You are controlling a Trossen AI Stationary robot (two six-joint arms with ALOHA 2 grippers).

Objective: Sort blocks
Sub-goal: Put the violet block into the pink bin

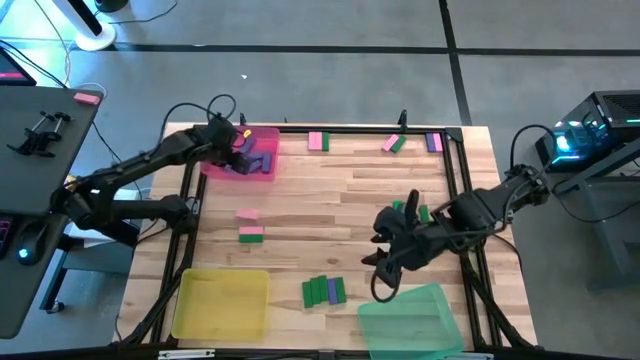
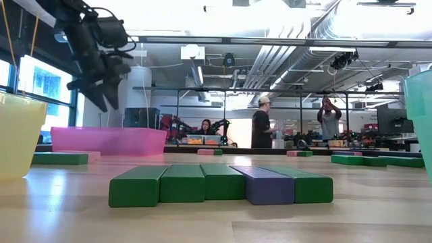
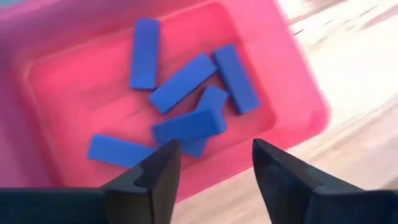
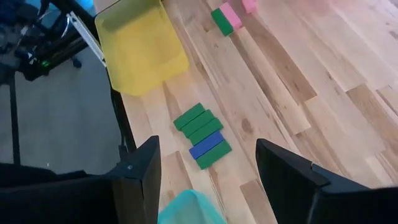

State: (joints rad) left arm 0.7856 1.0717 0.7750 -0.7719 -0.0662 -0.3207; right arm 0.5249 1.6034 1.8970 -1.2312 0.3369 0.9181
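My left gripper (image 3: 214, 155) hangs open above the pink tray (image 1: 262, 138), touching nothing; in the low view it (image 2: 101, 94) points down over the tray (image 2: 108, 140). Several purple-blue blocks (image 3: 186, 81) lie loose in that tray. My right gripper (image 4: 208, 149) is open in the air near the green tray (image 1: 412, 320), touching nothing. Below and ahead of it a tight row of green blocks with one purple-blue block (image 4: 204, 135) lies flat on the table (image 1: 323, 291). A pink block (image 1: 248, 214) and a green block (image 1: 251, 235) lie at mid-left.
A yellow tray (image 1: 220, 303) sits at the near left corner. More blocks lie along the far edge: pink (image 1: 317, 141), pink with green (image 1: 393, 145), purple with pink (image 1: 434, 143). Green blocks (image 1: 410, 210) lie under the right arm. People stand in the room beyond (image 2: 261, 121).
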